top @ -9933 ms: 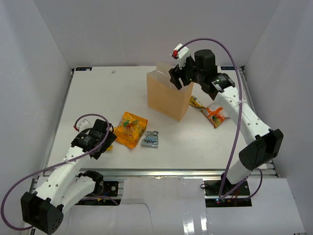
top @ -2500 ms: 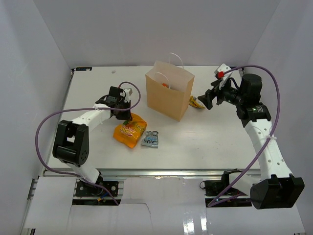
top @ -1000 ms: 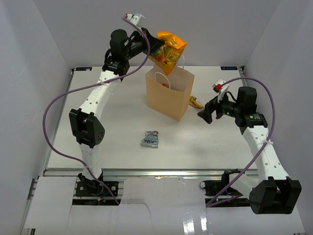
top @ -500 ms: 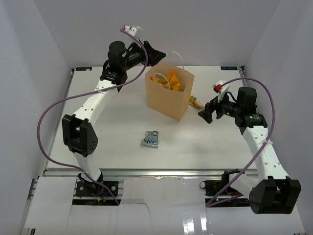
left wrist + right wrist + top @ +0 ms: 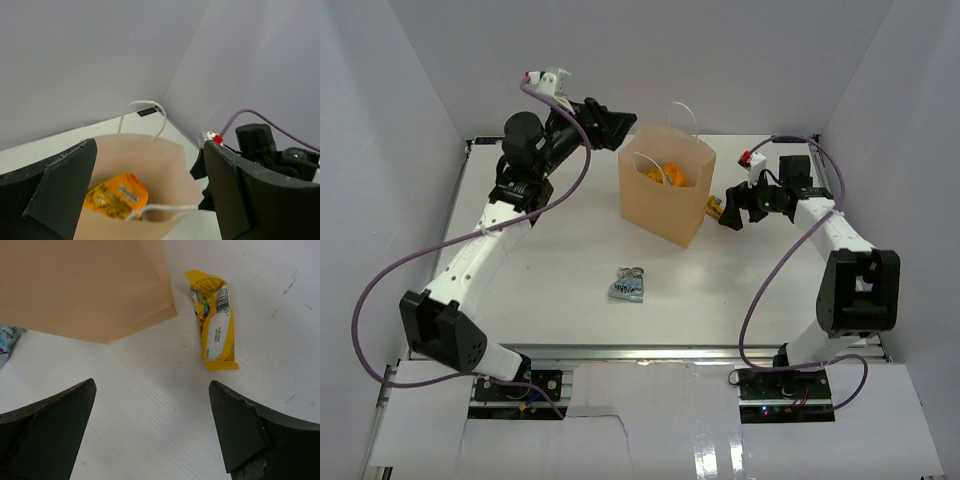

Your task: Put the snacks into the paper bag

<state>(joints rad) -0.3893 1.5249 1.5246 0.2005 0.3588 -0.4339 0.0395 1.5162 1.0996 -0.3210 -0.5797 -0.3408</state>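
Kraft paper bag (image 5: pixel 665 205) upright on tabletop (image 5: pixel 540 240), orange packet (image 5: pixel 117 195) inside; left hand (image 5: pixel 620 128) spread, empty above its mouth; right hand (image 5: pixel 150 425) spread, probably lining up yellow bar (image 5: pixel 215 330) beside the bag.

The tall paper bag (image 5: pixel 665 210) is plain tan kraft, its twisted-cord handles (image 5: pixel 170 205) white; the crinkly packet (image 5: pixel 117 196) inside is orange with yellow print; the flat bar wrapper (image 5: pixel 214 322) is yellow, with a white panel and black barcode; the small crumpled pack (image 5: pixel 628 285) is grey-blue; the table (image 5: pixel 540 250) is white.
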